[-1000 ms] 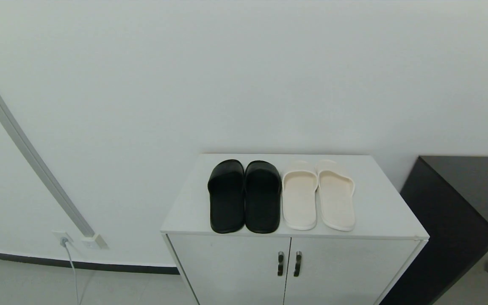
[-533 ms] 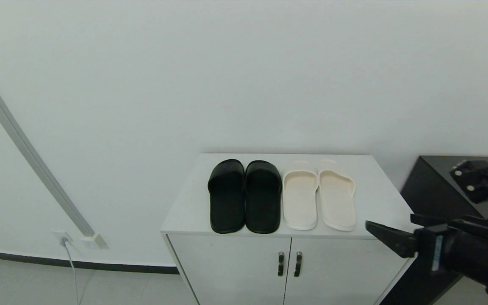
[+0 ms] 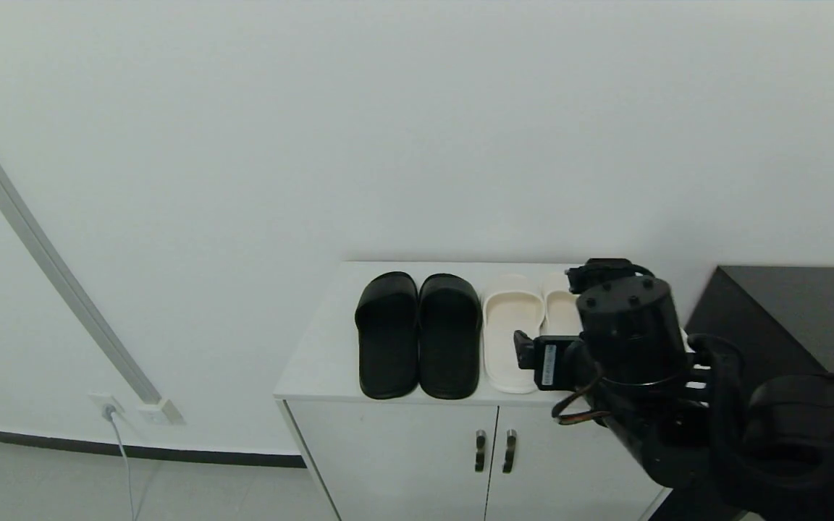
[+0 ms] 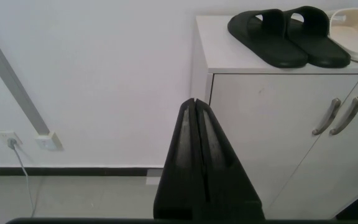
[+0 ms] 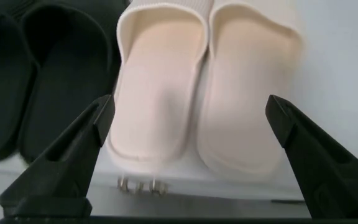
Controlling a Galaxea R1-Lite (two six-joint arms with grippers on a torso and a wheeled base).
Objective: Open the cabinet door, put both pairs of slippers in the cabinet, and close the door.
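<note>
On my left, the left claw (image 4: 195,102) was clenched on nothing and held low, short of the cabinet's (image 3: 316,365) front and well apart from it. The task had barely begun, as I judged it. Both doors (image 3: 395,456) were shut, their two handles (image 3: 480,450) side by side at the middle seam and untouched. The black slippers (image 3: 418,336) lay as a pair on the cabinet top, toes to the wall. The cream slippers (image 3: 511,340) lay just beside them to the right. So opening a door, stowing both pairs and closing up were all still left. The right claw (image 5: 188,115) was spread wide and gripping nothing. It hung over the heel end of the cream pair, and I could not tell whether it touched them. That looked to me like a reach for slippers before any door was open. A second before, the head view had only the tip of the right claw in it. Half a second before, the right arm had just come in low at the cabinet's right corner. It had since swung up and left, covering much of the right-hand cream slipper.
</note>
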